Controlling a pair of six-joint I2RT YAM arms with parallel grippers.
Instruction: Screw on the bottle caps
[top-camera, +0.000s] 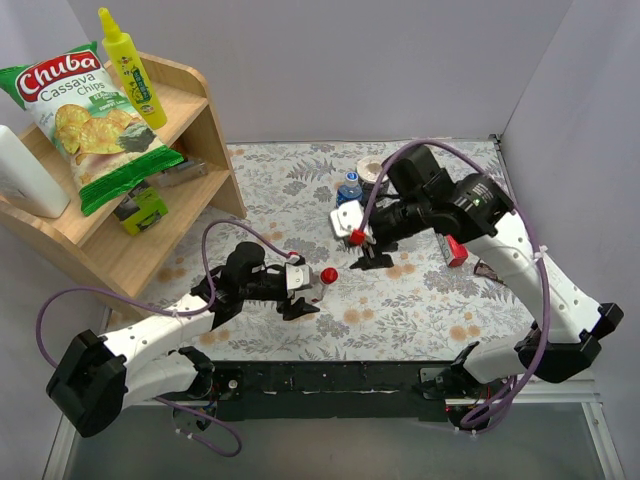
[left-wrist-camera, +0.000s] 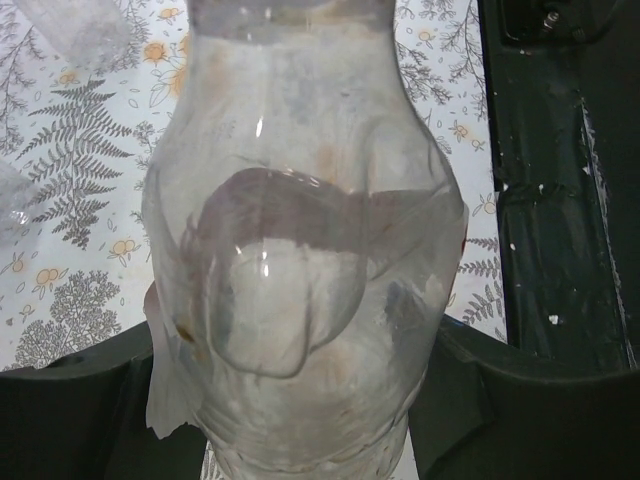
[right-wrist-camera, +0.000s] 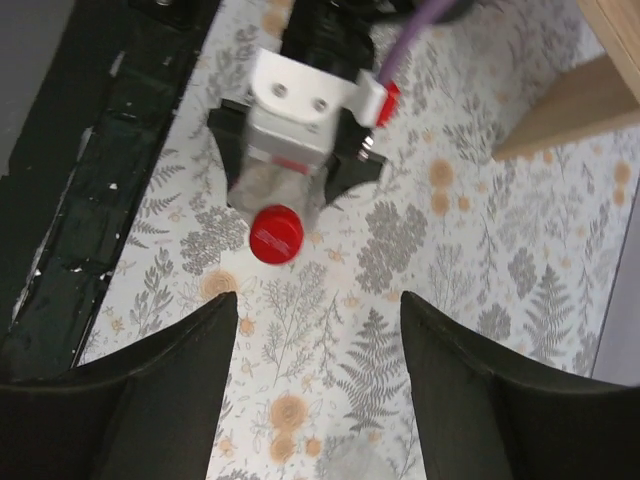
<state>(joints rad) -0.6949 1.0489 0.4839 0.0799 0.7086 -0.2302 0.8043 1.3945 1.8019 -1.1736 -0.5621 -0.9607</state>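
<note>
White arms (top-camera: 150, 340), black joints (top-camera: 85, 375) — purple cables (top-camera: 372, 180)

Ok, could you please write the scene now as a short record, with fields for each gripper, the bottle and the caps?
left gripper: shut on clear bottle
right gripper: open, empty, facing the red cap
red cap: on the clear bottle's neck; tightness not visible
blue cap: on a second bottle beyond the right gripper

We find bare surface (right-wrist-camera: 320, 400) between right jaws; ahead, red cap (right-wrist-camera: 276, 234) and bottle (right-wrist-camera: 262, 190) in left jaws block us.
</note>
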